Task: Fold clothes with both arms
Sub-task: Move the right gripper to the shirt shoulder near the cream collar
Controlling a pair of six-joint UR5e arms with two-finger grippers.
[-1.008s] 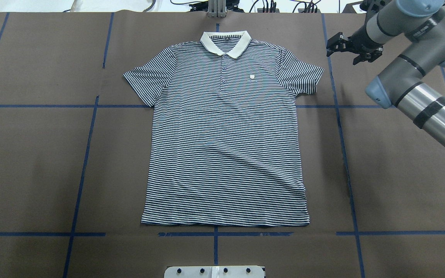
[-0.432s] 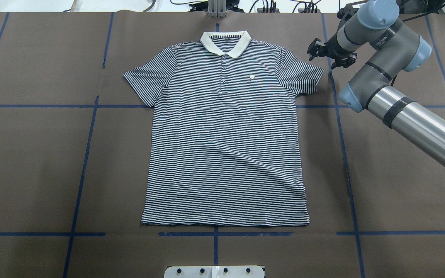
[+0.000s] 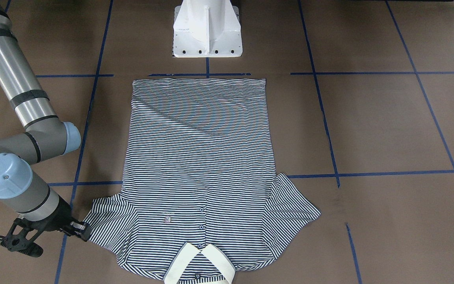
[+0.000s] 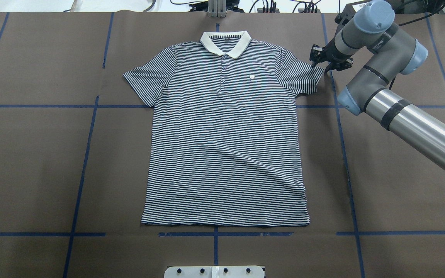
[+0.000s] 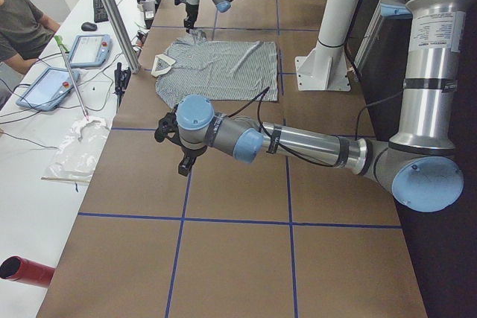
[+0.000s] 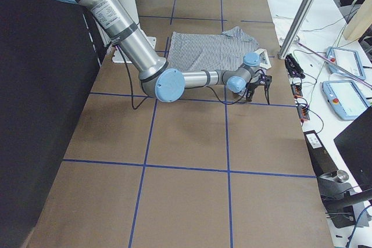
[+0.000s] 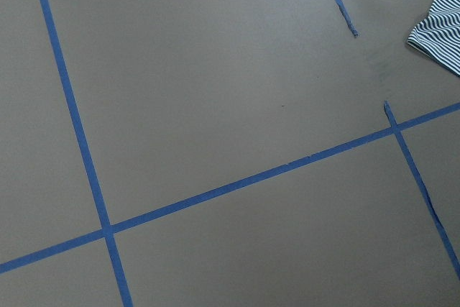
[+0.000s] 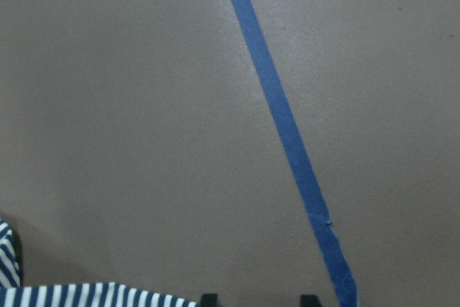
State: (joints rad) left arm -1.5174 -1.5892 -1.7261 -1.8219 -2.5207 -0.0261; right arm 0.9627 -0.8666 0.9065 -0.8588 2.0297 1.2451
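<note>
Overhead exterior view: the striped polo shirt (image 4: 226, 146) lies flat and face up in the middle of the brown table (image 4: 33, 162), fully spread. Its white collar (image 4: 225, 41) points to the far edge and its hem lies just short of a blue tape line (image 4: 222, 234) on the robot's side. Both short sleeves are spread out to the sides.

The right arm (image 4: 411, 119) reaches in from the right side of this view and bends back toward the shirt. The right gripper (image 4: 321, 65) is low at the outer edge of the right sleeve (image 4: 303, 75) — whether it touches the cloth cannot be told. In the right wrist view the two black fingertips (image 8: 309, 301) stand apart at the bottom edge with bare table between them, and the fingers are closing but still hold nothing. The sleeve's striped hem lies just beside them.

The left gripper (image 5: 174, 147) shows only in the exterior left view, hanging over bare table well apart from the shirt — whether its fingers are spread or closed cannot be told. The left wrist view shows tape lines and a corner of the left sleeve (image 7: 440, 30) at its upper right.

A white pedestal base (image 3: 207, 29) stands just beyond the hem.
</note>
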